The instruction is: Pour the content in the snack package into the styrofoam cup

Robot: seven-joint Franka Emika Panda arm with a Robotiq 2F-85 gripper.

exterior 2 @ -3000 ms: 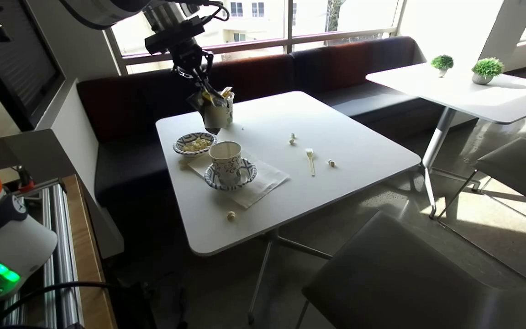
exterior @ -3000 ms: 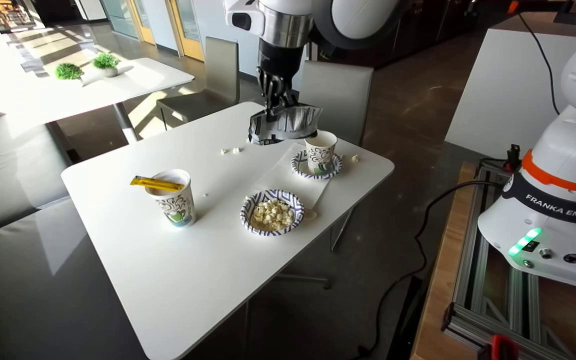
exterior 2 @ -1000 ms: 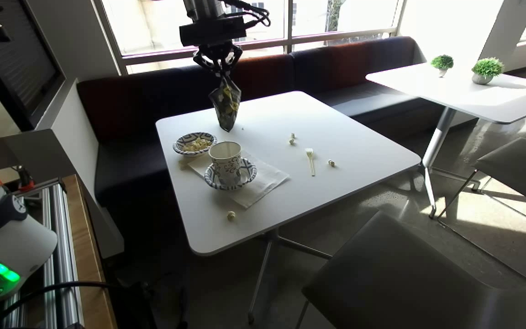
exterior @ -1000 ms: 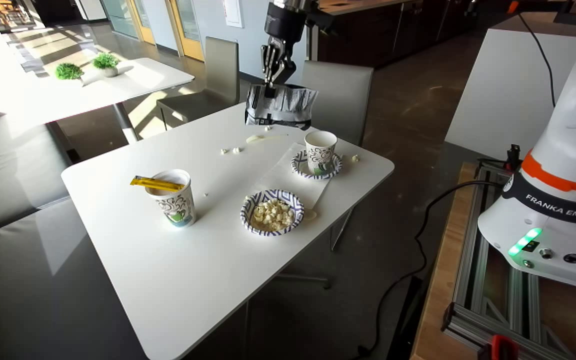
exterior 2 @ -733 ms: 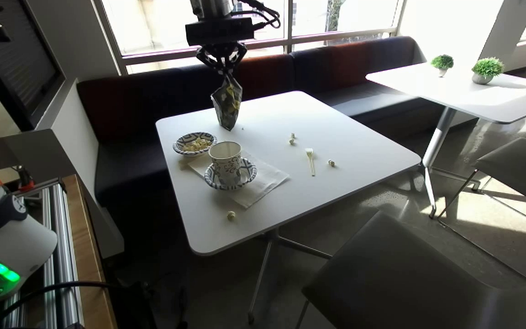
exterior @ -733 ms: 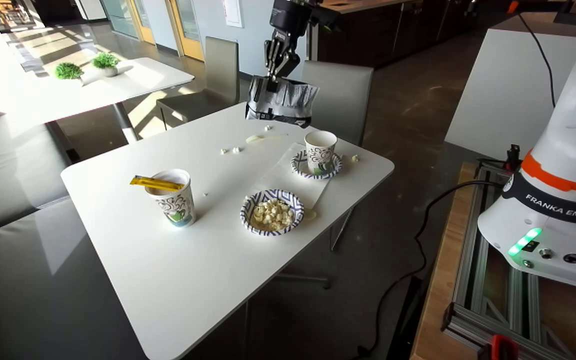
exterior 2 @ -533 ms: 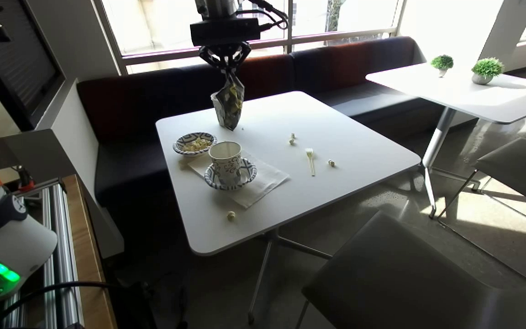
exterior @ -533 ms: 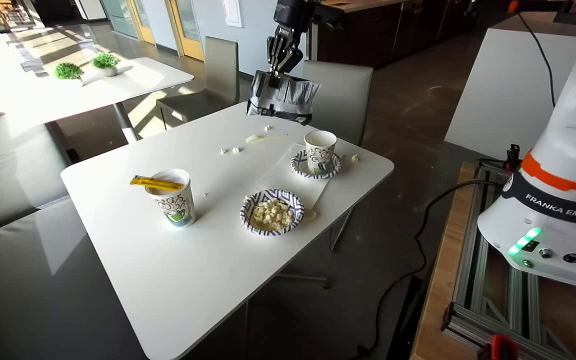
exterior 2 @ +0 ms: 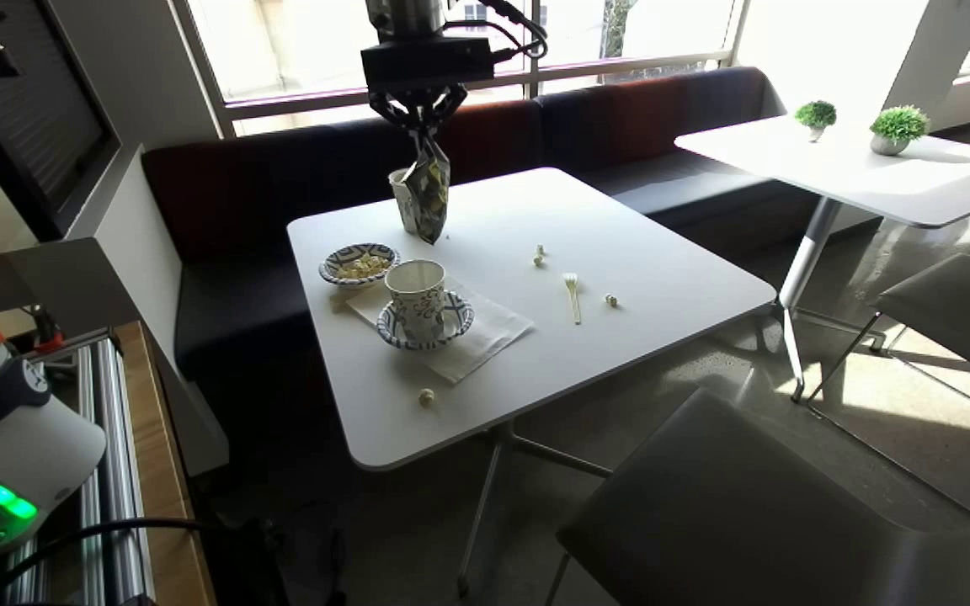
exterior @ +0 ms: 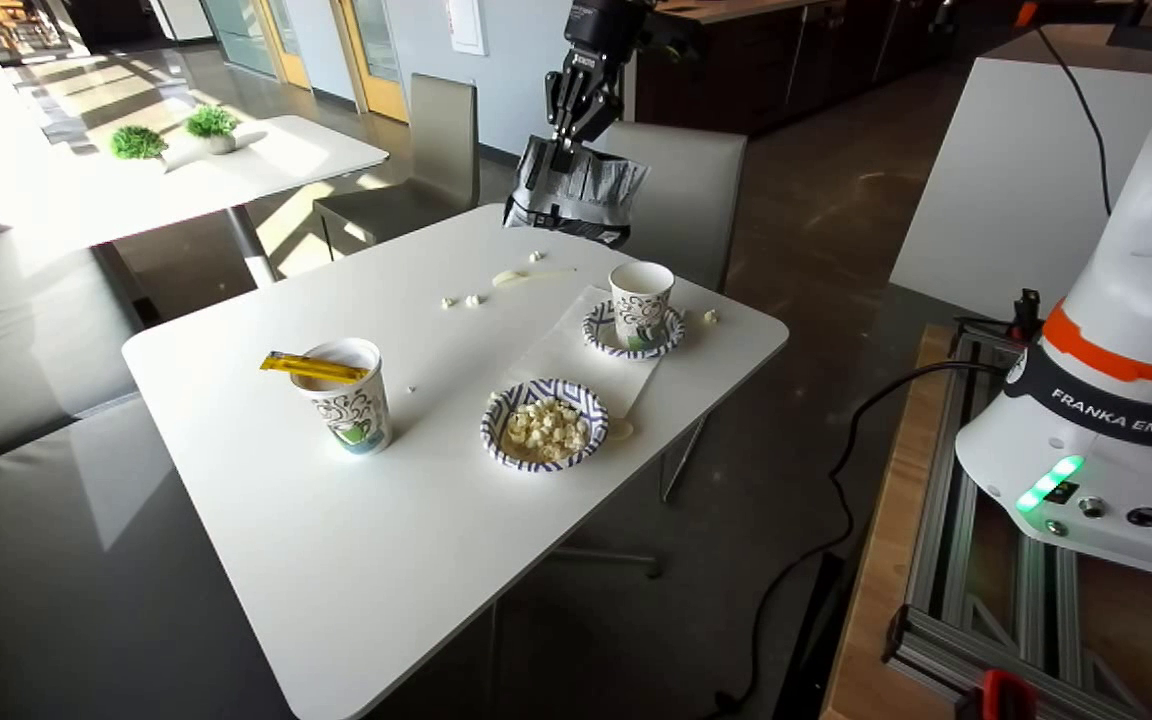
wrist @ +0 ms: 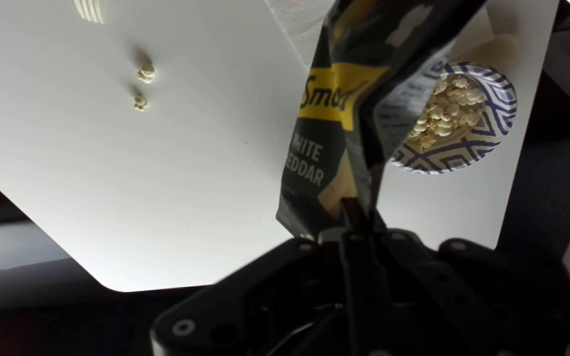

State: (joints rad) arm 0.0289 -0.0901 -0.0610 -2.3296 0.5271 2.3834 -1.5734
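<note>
Foil snack package (wrist: pixel 332 109) in the air, pinched in the hand (wrist: pixel 361 215).

It hangs above the worktop (exterior: pixel 416 530), the hand's tips pressed together on its foil; dark face, yellow band, "WHITE" legible (wrist view, close up). One paper cup (exterior: pixel 640 315) stands upright in a patterned bowl (exterior: pixel 674 335), partly over a white napkin (exterior 2: pixel 485 337); a second paper cup (exterior: pixel 349 412), also upright, carries a yellow packet (exterior: pixel 314 366) across its mouth. Package apart from both cups. Popcorn bowl (exterior: pixel 493 432), same blue pattern, sits near the worktop's edge; a fork (exterior 2: pixel 573 299) and loose popcorn pieces (exterior 2: pixel 426 397) lie scattered on the white surface.
</note>
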